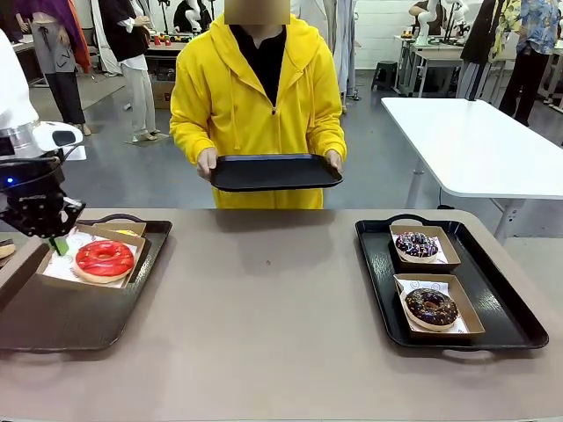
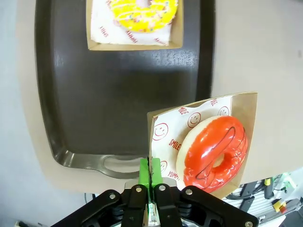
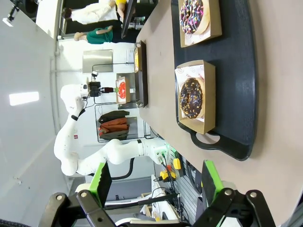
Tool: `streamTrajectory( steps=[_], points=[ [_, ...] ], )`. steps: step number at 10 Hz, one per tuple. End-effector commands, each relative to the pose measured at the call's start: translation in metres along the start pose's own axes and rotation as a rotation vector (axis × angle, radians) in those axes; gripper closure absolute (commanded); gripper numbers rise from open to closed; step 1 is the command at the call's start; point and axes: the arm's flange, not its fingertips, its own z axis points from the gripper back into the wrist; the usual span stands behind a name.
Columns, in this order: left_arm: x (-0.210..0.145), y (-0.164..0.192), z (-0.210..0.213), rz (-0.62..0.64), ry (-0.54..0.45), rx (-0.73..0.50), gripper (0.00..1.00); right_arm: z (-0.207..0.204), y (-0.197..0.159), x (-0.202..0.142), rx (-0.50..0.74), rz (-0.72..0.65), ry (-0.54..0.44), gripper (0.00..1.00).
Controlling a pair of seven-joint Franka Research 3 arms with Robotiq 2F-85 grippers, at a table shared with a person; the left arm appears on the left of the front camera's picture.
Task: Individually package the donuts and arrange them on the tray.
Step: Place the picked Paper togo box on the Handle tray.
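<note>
Left wrist view: the left gripper (image 2: 149,177) is seen pinched on the corner of a cardboard box (image 2: 248,118) carrying the red-glazed donut (image 2: 215,151), held above the left tray (image 2: 113,94); the donut lies just off to one side of the fingers. The yellow-glazed donut (image 2: 142,12) sits boxed at the tray's opposite end. The right gripper (image 3: 156,182) is spread, empty, well apart from the chocolate donuts (image 3: 191,97).

Even overhead light brightening all views, soft shadows falling under trays on the worktop (image 1: 273,325), glaze on the red donut (image 2: 215,151) glinting, wide-angle bending wrist-view edges, focus staying sharp
</note>
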Motion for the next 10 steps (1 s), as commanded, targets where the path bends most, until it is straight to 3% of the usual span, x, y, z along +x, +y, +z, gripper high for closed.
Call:
streamTrajectory(
  steps=[1,10],
  points=[
    [0.0093,0.0161,-0.0043,-0.021,0.015,0.013,0.99,0.0005,0.0012,-0.0016,-0.006,-0.016,0.008,0.00],
    [0.0067,0.0129,-0.0113,-0.002,0.021,0.012,0.99,0.0005,0.0012,-0.0016,-0.006,-0.016,0.008,0.00]
  ],
)
